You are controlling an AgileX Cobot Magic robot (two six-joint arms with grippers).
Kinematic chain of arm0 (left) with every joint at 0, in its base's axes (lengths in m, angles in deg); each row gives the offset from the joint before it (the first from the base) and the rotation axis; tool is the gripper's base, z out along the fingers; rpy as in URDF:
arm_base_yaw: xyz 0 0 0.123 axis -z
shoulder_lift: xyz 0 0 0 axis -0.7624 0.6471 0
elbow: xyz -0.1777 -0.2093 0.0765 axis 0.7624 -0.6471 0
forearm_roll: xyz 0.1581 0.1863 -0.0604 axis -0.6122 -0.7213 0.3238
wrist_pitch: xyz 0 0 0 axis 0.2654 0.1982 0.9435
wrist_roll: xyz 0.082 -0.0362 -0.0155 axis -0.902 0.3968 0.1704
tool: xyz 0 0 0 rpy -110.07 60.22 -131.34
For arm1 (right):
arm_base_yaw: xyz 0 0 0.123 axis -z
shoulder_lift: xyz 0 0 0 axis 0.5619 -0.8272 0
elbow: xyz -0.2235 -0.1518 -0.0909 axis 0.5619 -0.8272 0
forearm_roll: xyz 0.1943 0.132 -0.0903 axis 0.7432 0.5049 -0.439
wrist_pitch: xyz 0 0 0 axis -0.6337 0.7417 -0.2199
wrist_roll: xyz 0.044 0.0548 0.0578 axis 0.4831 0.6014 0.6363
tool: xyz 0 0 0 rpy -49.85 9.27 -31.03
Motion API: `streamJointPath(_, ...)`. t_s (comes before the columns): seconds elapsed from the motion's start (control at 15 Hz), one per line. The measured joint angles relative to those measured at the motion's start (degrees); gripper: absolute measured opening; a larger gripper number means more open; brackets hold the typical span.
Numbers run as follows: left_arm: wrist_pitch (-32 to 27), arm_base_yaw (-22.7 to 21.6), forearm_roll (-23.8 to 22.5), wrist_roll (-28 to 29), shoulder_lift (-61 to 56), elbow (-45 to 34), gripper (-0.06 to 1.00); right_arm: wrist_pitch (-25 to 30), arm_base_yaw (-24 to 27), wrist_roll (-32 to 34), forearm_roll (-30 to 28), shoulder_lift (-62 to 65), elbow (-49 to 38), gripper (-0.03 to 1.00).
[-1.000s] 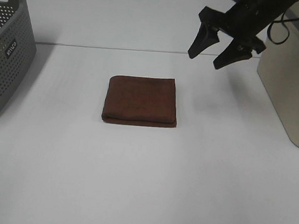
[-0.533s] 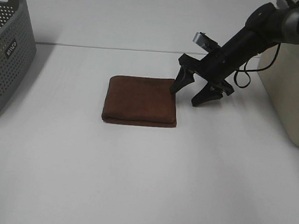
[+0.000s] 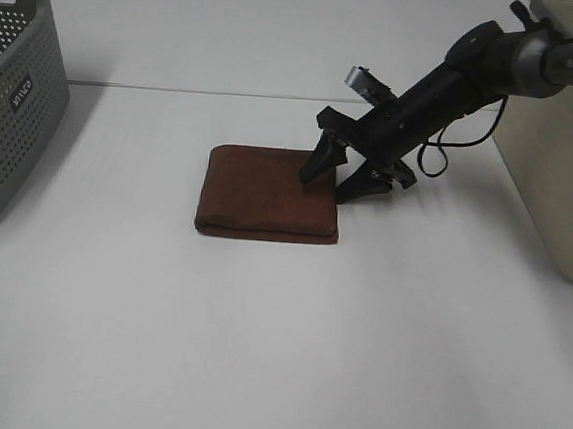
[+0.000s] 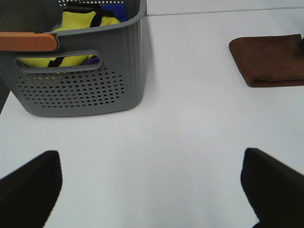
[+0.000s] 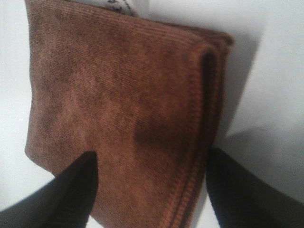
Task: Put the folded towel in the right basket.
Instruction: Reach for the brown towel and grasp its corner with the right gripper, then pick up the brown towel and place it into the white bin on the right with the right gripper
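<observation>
White matte tabletop, pretty plain. Grey perforated plastic basket sits at 9 o'clock, with the left gripper spread wide facing it. Brown ribbed towel, folded square, is dead centre. The right gripper is open wide, straddling its 3 o'clock edge. Smooth beige basket sits at 3 o'clock.

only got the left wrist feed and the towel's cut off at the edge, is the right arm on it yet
observer: The right gripper is down at the towel's right edge, jaws open, one over the towel and one over the table beside it.
operator: towel lifted at all
observer: No, it lies flat and folded; the right wrist view shows its folded edge between the jaws.
operator: and where does it go
observer: The right basket, beige, stands at the table's right side, past the arm.
</observation>
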Motion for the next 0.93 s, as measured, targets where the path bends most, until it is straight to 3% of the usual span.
streamJointPath(0.07,0.00,0.00,0.00,0.00,0.00,0.00,0.97,-0.52,-0.86,-0.06,0.00,-0.17,0.00,0.57)
streamJointPath(0.13,0.00,0.00,0.00,0.00,0.00,0.00,0.97,-1.26,-1.38,-0.06,-0.34,-0.46,0.00,0.39)
streamJointPath(0.2,0.00,0.00,0.00,0.00,0.00,0.00,0.97,-1.55,-1.43,-0.06,-0.46,-0.69,0.00,0.31)
streamJointPath(0.27,0.00,0.00,0.00,0.00,0.00,0.00,0.97,-1.78,-1.43,-0.06,-0.80,-0.80,0.00,0.14)
streamJointPath(0.33,0.00,0.00,0.00,0.00,0.00,0.00,0.97,-1.89,-1.43,-0.06,-0.80,-0.80,-0.06,0.07)
streamJointPath(0.67,0.00,0.00,0.00,0.00,0.00,0.00,0.97,-2.23,-1.43,-0.23,-2.69,5.33,-0.11,0.07)
streamJointPath(0.93,0.00,0.00,0.00,0.00,0.00,0.00,0.97,-2.46,-1.43,-0.23,-9.63,17.99,-0.11,0.07)
